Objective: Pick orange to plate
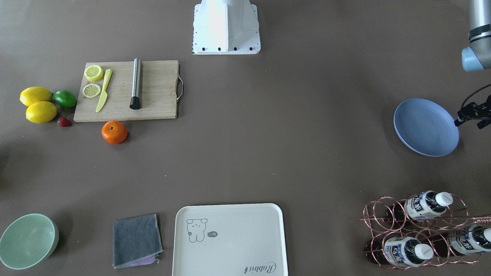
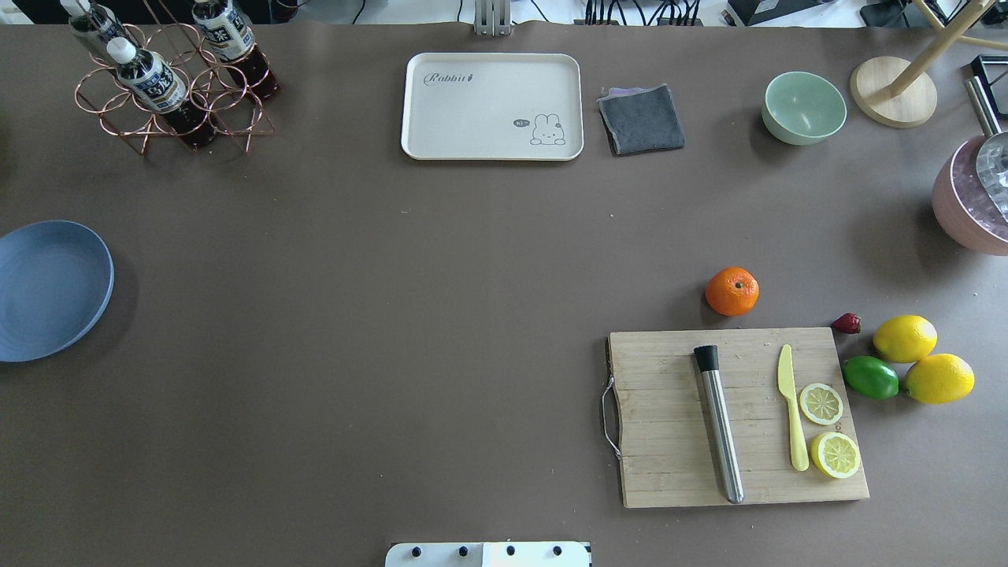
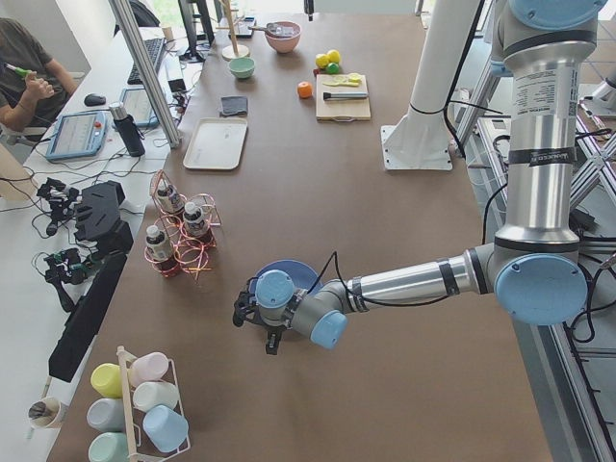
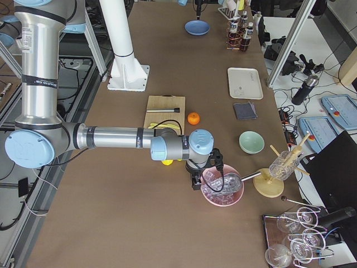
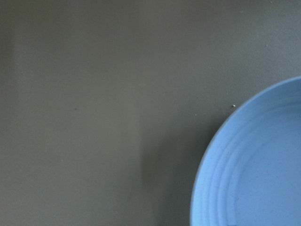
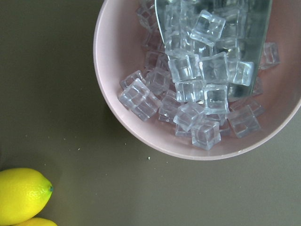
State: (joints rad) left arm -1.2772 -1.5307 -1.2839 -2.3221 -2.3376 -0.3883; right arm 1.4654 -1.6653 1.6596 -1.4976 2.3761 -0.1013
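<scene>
The orange (image 2: 731, 291) sits on the brown table just beside the far edge of the wooden cutting board (image 2: 669, 425). From overhead a thin strip of table shows between them, and the stem dot faces up. Both arms are well apart from it. On the board lie a steel muddler (image 2: 720, 429), a yellow knife (image 2: 792, 417) and two lemon slices (image 2: 821, 403). Just off the board's end on the robot's right huddle a lime (image 2: 870, 377), two lemons (image 2: 905, 339) and a small strawberry (image 2: 846, 323).

The plate (image 2: 47, 290) lies well apart from the board, at the table's end on the robot's left. The left gripper (image 1: 470, 114) hangs just beside the plate's rim, on the side turned away from the board. Its wrist camera sees only bare table and an arc of the blue rim. Only part of that pincer shows, but its fingers are spread.

The right gripper (image 4: 196, 180) is out past the lemons from the board, well above the table by a pink bowl (image 6: 110, 99) heaped with ice cubes (image 6: 188, 89). Its camera looks down on the bowl and parts of two lemons. It shows only in the side view — spread wide.
</scene>
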